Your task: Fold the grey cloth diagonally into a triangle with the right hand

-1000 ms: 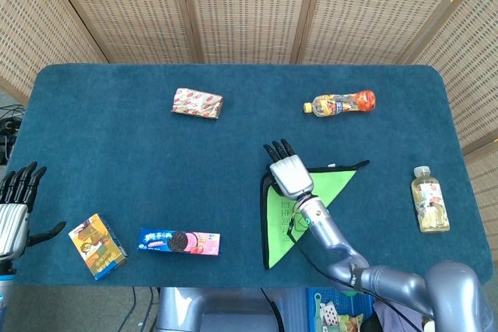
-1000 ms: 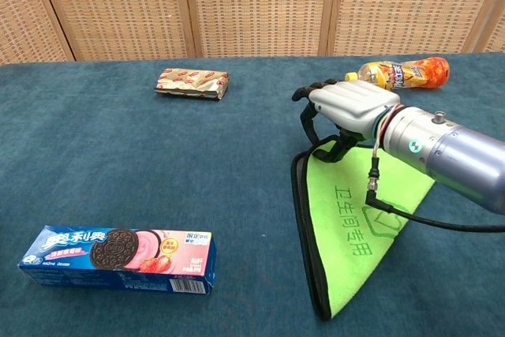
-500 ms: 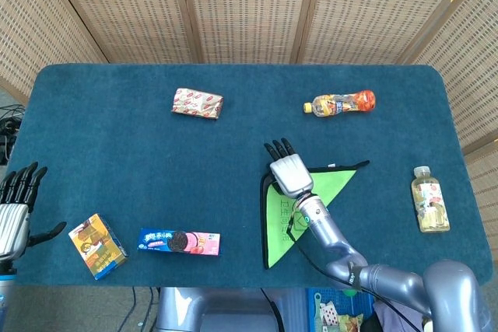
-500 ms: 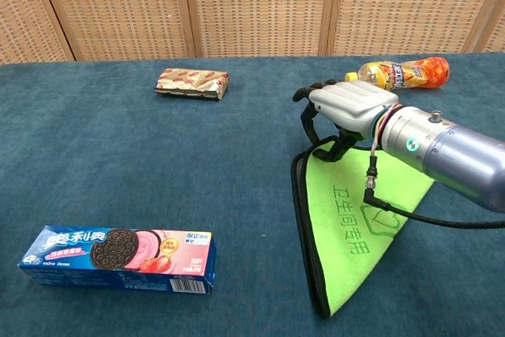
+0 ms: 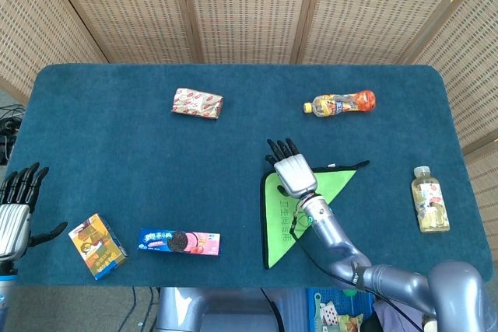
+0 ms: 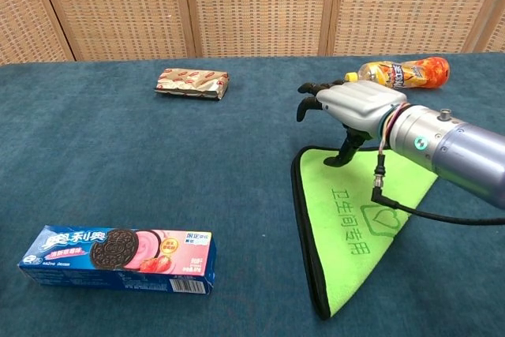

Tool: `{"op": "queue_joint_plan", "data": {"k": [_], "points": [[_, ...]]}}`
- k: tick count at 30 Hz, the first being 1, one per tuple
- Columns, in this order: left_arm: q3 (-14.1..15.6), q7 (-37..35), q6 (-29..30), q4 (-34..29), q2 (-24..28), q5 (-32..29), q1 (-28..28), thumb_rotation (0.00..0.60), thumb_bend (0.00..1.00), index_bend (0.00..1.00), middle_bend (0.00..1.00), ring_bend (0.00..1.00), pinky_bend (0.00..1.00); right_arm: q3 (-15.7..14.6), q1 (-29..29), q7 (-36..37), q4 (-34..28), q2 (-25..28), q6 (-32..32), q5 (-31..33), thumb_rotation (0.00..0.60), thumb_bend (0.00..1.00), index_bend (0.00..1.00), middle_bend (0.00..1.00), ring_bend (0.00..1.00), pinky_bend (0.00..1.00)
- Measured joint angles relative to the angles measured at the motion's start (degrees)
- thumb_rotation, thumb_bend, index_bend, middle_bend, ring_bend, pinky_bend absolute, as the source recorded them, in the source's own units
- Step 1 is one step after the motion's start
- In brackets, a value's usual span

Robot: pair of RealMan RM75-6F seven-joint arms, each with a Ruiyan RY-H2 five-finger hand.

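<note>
A cloth (image 6: 355, 230), bright green on its showing face with a dark border, lies flat on the blue table (image 5: 117, 130) as a triangle, its long edge slanting and one point toward the robot. The task calls it grey; no grey face shows in these views. The right hand (image 6: 351, 106) hovers above the cloth's far corner, fingers spread and slightly curled, holding nothing, seemingly clear of the fabric. The fold looks done. To finish well, the hand should lift straight up and away so no finger snags the border and drags the top layer out of line. Beyond the cloth's far corner lie an orange drink bottle (image 5: 340, 103) and a snack packet (image 5: 197, 103). Left of the cloth lies a cookie box (image 6: 118, 259). The left hand (image 5: 15, 204) rests far left, fingers apart, empty.
</note>
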Motion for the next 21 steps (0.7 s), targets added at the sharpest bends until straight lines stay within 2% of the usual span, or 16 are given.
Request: {"op": "queue_joint_plan", "data": {"k": [9, 15, 19, 21], "points": [[-0.1, -0.4, -0.2, 0.1, 0.1, -0.3, 0.0, 0.6, 0.15, 0.0, 0.0, 0.0, 0.0, -0.5, -2.1, -0.4, -4.5, 4.0, 3.6, -1.0, 0.6, 0.28, 0.22, 0.0, 0.0, 0.0], [0.1, -0.5, -0.8, 0.2, 0.3, -0.6, -0.1, 0.6, 0.15, 0.0, 0.0, 0.0, 0.0, -2.6, -6.7, -0.8, -13.0, 11.9, 7.8, -2.0, 0.6, 0.12, 0.19, 0.0, 0.0, 0.0], [0.2, -0.2, -0.8, -0.4, 0.6, -0.3, -0.1, 0.6, 0.15, 0.0, 0.0, 0.0, 0.0, -5.3, -12.0, 0.2, -19.1, 18.5, 12.6, -3.4, 0.6, 0.04, 0.13, 0.0, 0.0, 0.0], [0.4, 0.0, -0.6, -0.6, 0.7, -0.1, 0.0, 0.6, 0.15, 0.0, 0.0, 0.0, 0.0, -7.0, -15.1, 1.7, -21.2, 21.5, 16.0, -5.1, 0.6, 0.01, 0.07, 0.0, 0.0, 0.0]]}}
